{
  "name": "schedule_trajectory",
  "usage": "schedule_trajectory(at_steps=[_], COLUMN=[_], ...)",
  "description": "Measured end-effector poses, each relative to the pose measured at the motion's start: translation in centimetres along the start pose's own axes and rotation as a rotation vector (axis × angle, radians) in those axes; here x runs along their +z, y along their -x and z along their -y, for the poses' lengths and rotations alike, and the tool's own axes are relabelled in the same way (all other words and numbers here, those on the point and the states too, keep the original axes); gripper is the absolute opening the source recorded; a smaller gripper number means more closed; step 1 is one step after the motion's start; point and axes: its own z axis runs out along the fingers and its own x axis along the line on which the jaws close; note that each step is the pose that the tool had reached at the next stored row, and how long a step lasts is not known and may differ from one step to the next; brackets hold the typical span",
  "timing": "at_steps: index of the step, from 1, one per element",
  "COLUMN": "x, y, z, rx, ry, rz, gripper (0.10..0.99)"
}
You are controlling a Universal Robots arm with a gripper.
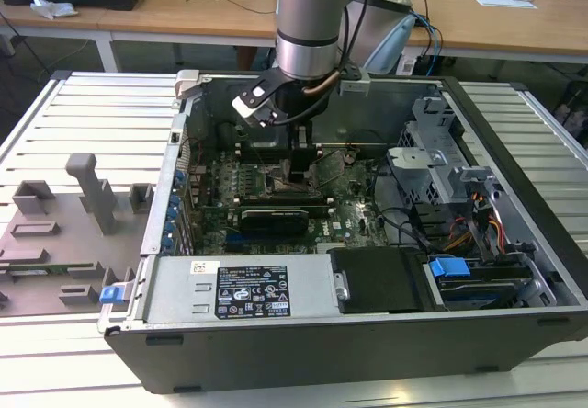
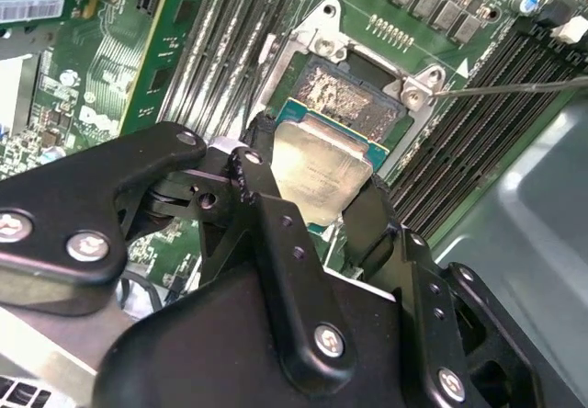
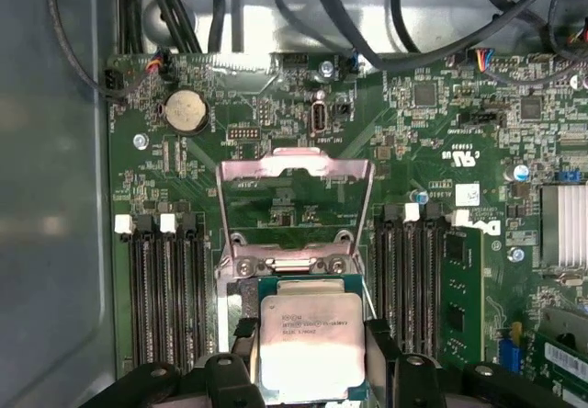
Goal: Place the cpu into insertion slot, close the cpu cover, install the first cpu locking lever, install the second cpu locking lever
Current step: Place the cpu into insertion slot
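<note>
Silvery-tan cpu (image 3: pixel 308 339), clamped in the gripper (image 3: pixel 310 364), hangs over the insertion slot (image 2: pixel 354 96), cpu cover (image 3: pixel 294 164) raised; seating likely demands square alignment

The open computer case (image 1: pixel 367 353) is seen across the middle of the frame. The arm (image 1: pixel 312 22) is brought in from the top centre, and the gripper (image 1: pixel 301 171) is held low over the green motherboard (image 1: pixel 354 197) at centre. At left, a grey fixture tray (image 1: pixel 46 261) is laid flat.
</note>
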Motion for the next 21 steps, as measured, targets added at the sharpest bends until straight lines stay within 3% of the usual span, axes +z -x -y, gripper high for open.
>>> schedule_trajectory(at_steps=[6, 12, 21], x=[0.49, 1.77, 2.46], y=[-0.18, -0.33, -0.37], z=[0.7, 0.71, 0.78], rx=[-0.002, -0.002, 0.0], ry=[0.0, 0.0, 0.0], rz=[-0.0072, -0.0086, -0.0097], gripper=[0.545, 0.545, 0.545])
